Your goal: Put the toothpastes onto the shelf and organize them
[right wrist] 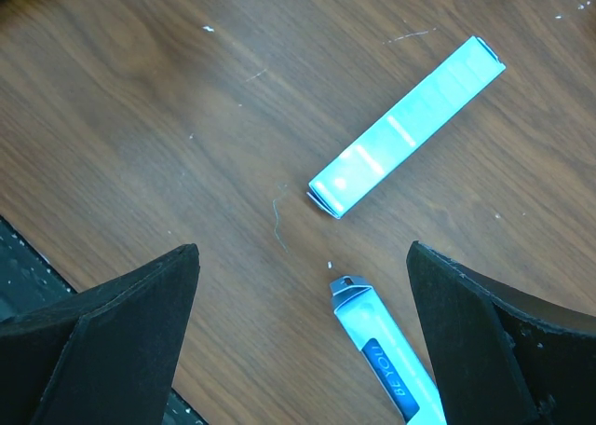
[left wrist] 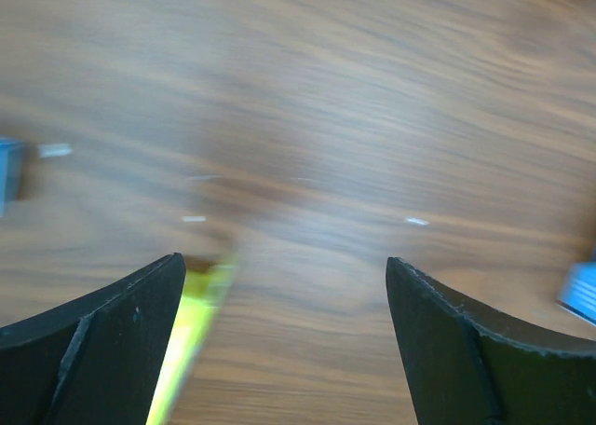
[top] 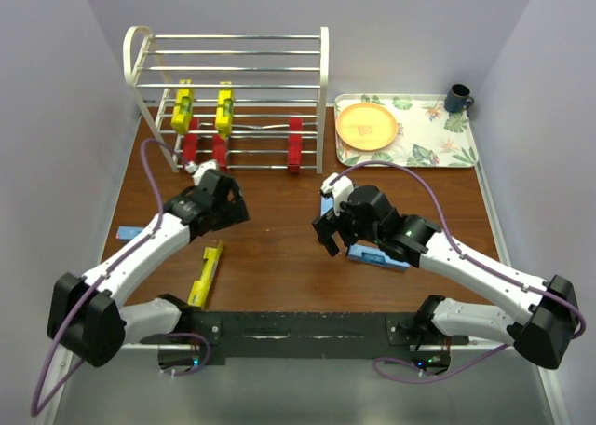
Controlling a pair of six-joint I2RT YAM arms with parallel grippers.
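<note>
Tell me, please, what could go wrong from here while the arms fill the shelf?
1. The far blue carton and the near blue carton lie close together below the open right gripper; gripping one may push the other.
2. The yellow carton lies near the front edge of the table; a poor approach by the left gripper might push it off.
3. The shelf has only bars; cartons may slip through.

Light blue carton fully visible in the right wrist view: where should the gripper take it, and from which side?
Mid-length, across its narrow width, from straight above. The light blue carton lies flat on the table with bare wood along both long edges, so the open right gripper probably needs turning to straddle them.
</note>
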